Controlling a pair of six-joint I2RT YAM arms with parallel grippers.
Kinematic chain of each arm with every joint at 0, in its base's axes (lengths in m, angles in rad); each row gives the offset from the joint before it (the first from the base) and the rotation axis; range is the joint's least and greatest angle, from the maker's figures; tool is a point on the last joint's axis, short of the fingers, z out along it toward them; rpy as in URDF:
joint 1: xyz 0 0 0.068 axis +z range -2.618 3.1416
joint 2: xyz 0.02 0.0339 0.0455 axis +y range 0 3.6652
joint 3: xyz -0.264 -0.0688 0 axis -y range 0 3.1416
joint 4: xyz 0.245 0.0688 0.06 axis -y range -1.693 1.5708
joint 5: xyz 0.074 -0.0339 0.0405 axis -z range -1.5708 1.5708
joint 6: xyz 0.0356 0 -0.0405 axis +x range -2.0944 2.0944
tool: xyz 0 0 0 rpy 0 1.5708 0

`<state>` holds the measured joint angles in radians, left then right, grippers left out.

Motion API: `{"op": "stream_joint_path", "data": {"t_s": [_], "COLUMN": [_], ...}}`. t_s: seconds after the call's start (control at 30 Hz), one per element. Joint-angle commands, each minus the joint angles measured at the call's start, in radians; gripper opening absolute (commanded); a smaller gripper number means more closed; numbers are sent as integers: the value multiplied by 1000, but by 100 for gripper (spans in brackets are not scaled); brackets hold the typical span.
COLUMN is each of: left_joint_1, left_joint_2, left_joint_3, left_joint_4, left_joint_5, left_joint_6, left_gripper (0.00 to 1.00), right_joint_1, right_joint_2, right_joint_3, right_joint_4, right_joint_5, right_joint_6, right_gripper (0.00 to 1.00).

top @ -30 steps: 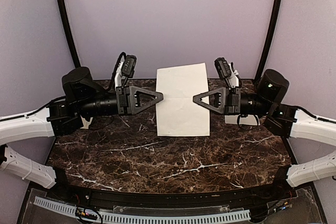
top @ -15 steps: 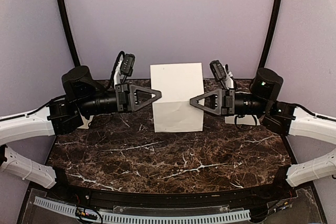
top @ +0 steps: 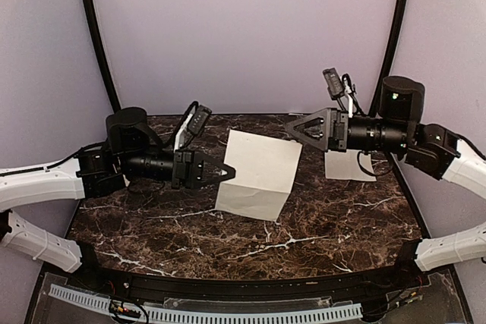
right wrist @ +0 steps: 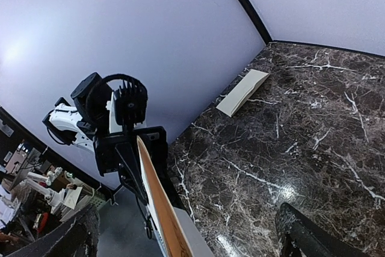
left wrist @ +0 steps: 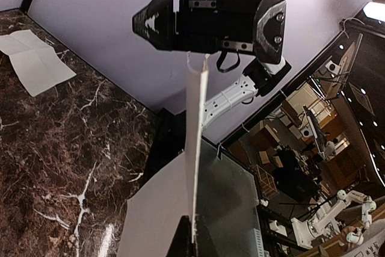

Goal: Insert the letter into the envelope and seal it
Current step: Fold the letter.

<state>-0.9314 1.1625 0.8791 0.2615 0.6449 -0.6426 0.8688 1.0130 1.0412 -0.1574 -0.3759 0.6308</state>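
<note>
1. The left hand (top: 228, 174) is pinching the left edge of the letter (top: 258, 168), with its jaws pressing flat together on the paper.
2. The letter is standing up over the middle of the counter (top: 228, 233). It is bending along a crease, with the upper half catching more light than the lower half. I cannot tell whether its lower edge is touching the counter.
3. The right hand (top: 291, 128) is hovering over the right half of the counter, just beside the letter's upper right corner. Its jaws are gaping wide and gripping nothing. In the right wrist view its fingers (right wrist: 66, 239) are showing far apart, with the letter's thin edge running up between them.
4. A second creased sheet (left wrist: 33, 58) is lying flat on the right side of the counter, beneath the right arm.
5. The envelope (right wrist: 243, 91) is lying flat at the far left of the counter, close against the back wall and well apart from both hands.
</note>
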Motion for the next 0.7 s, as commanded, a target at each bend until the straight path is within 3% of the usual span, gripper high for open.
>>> {"op": "stream_joint_path", "data": {"t_s": [0.0, 0.17, 0.43, 0.67], "left_joint_1": [-2, -9, -66, -103], "left_joint_2": [29, 42, 76, 114], "left_joint_3": [-9, -9, -25, -17], "left_joint_4": [-37, -36, 26, 30], "left_joint_5": [151, 159, 184, 184], "left_joint_6": [48, 40, 3, 0], "left_gripper": [0, 0, 0, 0], "right_joint_1": [-4, 3, 49, 67], "right_joint_2": [57, 166, 285, 316], "right_joint_3": [146, 251, 251, 257], "right_joint_4": [-237, -287, -171, -139], "right_joint_5": [61, -57, -266, -394], "right_joint_6": [-158, -217, -204, -197], "right_gripper": [99, 99, 97, 79]}}
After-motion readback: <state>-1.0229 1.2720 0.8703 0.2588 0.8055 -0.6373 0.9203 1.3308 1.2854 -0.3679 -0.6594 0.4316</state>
